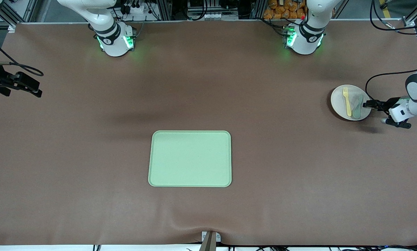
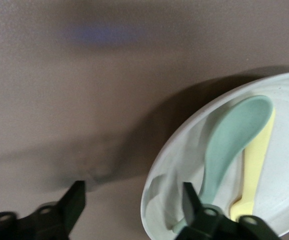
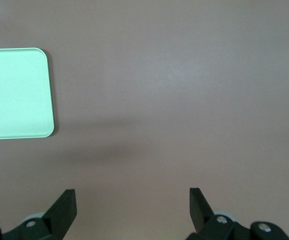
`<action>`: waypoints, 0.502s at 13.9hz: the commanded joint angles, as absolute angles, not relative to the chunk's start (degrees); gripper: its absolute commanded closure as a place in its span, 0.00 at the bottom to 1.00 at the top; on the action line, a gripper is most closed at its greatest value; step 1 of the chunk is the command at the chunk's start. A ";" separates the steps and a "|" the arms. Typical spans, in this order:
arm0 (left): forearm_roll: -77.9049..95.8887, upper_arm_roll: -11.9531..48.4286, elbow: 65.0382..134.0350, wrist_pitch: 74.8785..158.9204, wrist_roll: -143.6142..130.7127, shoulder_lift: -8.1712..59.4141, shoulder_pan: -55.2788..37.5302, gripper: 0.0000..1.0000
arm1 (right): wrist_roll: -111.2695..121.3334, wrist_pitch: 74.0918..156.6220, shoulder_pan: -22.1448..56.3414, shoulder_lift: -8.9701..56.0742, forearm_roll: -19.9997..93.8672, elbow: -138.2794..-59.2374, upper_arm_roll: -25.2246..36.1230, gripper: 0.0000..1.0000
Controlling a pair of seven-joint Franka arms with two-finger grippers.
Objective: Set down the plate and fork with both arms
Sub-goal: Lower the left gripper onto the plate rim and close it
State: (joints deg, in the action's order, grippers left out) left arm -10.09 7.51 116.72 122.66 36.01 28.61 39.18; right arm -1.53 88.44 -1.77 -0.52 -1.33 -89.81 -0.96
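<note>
Little of the task looks done: the plate (image 1: 350, 102) sits on the table (image 1: 90, 157) at the left arm's end, well apart from the light-green tray (image 1: 190, 159) in the middle, with the fork (image 1: 347, 101) and a muted-green spoon (image 1: 358, 105) lying side by side in it. The left pincer (image 1: 370, 103) is at the plate's rim, its fingers apart and straddling that rim, one over the plate's inside and one outside; I judge it is about to grip, nothing lifted yet. The right pincer (image 3: 132, 207) hangs spread wide and empty over bare table at the right arm's end, waiting. Carrying plate and fork to the tray remains. The left wrist view cuts off part of the plate, and the fork's tines show only in the front view.
</note>
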 commanded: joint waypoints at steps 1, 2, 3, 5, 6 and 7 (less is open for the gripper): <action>-11.43 7.82 117.42 123.84 36.83 28.39 39.64 0.51 | -0.79 88.24 -2.20 -0.62 -2.29 -90.00 -1.23 0.00; -11.43 7.82 117.42 123.84 36.83 28.39 39.64 0.66 | -0.79 88.24 -2.20 -0.62 -2.20 -90.00 -1.23 0.00; -11.43 7.91 117.42 123.84 36.83 28.39 39.64 0.85 | -0.88 88.24 -2.28 -0.62 -2.28 -90.00 -1.23 0.00; -11.43 7.91 117.42 123.84 36.83 28.39 39.55 1.00 | -0.79 88.24 -2.29 -0.62 -2.20 -90.00 -1.14 0.00; -11.51 8.08 117.42 123.84 36.83 28.39 39.46 1.00 | -0.79 88.24 -2.29 -0.62 -2.28 -90.00 -1.14 0.00; -11.51 8.17 117.42 123.84 36.83 28.39 39.46 1.00 | -0.79 88.24 -2.46 -0.62 -2.29 -90.00 -1.14 0.00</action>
